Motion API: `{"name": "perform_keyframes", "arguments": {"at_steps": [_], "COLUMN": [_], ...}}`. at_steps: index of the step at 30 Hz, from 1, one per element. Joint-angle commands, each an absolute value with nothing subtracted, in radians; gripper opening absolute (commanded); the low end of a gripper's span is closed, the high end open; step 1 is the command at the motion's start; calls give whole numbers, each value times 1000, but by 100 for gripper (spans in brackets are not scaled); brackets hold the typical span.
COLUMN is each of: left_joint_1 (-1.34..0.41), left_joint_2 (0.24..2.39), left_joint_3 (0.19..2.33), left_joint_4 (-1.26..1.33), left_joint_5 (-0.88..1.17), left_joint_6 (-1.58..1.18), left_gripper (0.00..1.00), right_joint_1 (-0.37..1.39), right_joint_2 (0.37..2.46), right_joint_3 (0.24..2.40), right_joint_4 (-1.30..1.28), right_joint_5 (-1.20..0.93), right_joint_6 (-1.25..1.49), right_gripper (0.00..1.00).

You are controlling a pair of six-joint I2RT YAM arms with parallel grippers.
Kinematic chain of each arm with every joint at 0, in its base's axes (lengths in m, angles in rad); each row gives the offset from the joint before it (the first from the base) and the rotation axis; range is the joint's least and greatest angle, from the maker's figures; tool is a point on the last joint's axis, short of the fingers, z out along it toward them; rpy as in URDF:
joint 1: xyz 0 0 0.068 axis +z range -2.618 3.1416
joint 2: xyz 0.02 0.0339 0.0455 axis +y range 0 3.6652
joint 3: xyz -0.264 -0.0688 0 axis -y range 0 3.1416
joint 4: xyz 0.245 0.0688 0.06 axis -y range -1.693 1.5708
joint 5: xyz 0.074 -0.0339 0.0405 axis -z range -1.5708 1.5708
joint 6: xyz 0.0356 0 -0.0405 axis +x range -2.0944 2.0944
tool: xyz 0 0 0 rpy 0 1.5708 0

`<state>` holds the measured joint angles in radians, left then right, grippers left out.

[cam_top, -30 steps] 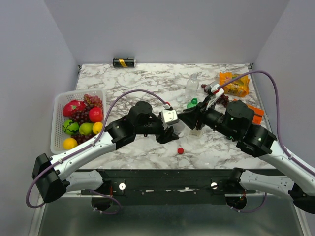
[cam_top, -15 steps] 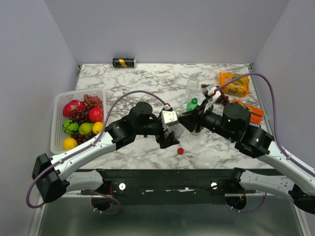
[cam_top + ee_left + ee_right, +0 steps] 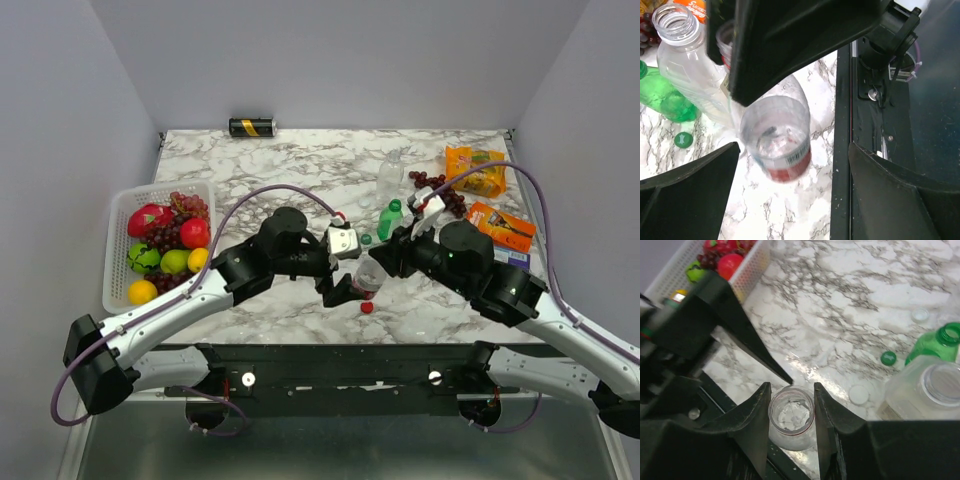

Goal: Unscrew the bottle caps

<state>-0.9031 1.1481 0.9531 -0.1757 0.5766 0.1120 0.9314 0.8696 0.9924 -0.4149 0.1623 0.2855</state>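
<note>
Uncapping looks to be at its tail end. Right tool (image 3: 792,392) is clamped on the neck of the small red-labelled bottle (image 3: 777,145), holding it tilted well above the desk (image 3: 300,170) near the front edge. Its base does not touch the marble. The right wrist view looks straight into its bare mouth, with no cap on it.

Left tool (image 3: 793,150) stands wide apart, a finger on either side of the bottle's base, touching neither. A red cap (image 3: 367,307) lies on the desk just beside it, most likely this bottle's own.

The green bottle (image 3: 935,347) shows an open neck, with a green cap (image 3: 888,358) loose nearby, and the larger clear bottle (image 3: 920,390) next to it is open too. The far clear bottle (image 3: 390,175) is too small to judge.

Next move, as I judge it: the right arm stands the small bottle upright on a bare patch, away from its neighbours, and only then parts its fingers — released at a tilt, it would likely topple.
</note>
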Motion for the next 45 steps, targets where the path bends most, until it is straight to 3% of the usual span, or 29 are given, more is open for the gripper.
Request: {"name": "perform_keyframes", "arguments": {"at_steps": [1, 11, 24, 27, 28, 31, 34, 36, 37, 45], "left_joint_1": [-878, -747, -739, -738, -738, -738, -739, -739, -739, -738], "left_joint_2": [1043, 1058, 1068, 1071, 1072, 1075, 1075, 1077, 1077, 1077], "left_joint_3": [979, 988, 985, 988, 986, 989, 991, 991, 992, 991], "left_joint_4": [-198, -169, -172, -173, -175, -178, -178, -181, -183, -181], "left_joint_5": [578, 328, 291, 282, 279, 275, 275, 276, 275, 244], "left_joint_6": [156, 15, 12, 9, 9, 9, 8, 8, 9, 5], "left_gripper": [99, 99, 99, 99, 99, 99, 99, 99, 99, 99], "right_joint_1": [893, 885, 885, 884, 885, 885, 885, 884, 885, 885], "right_joint_2": [835, 772, 718, 707, 701, 683, 663, 649, 646, 561], "right_joint_3": [904, 690, 574, 571, 572, 586, 606, 614, 624, 684], "right_joint_4": [-480, -446, -383, -388, -396, -411, -426, -433, -443, -460], "right_joint_5": [293, 577, 588, 568, 565, 540, 509, 480, 473, 437], "right_joint_6": [281, 344, 391, 402, 403, 396, 384, 376, 371, 347], "right_gripper": [1, 1, 1, 23, 35, 48, 53, 78, 83, 87]}}
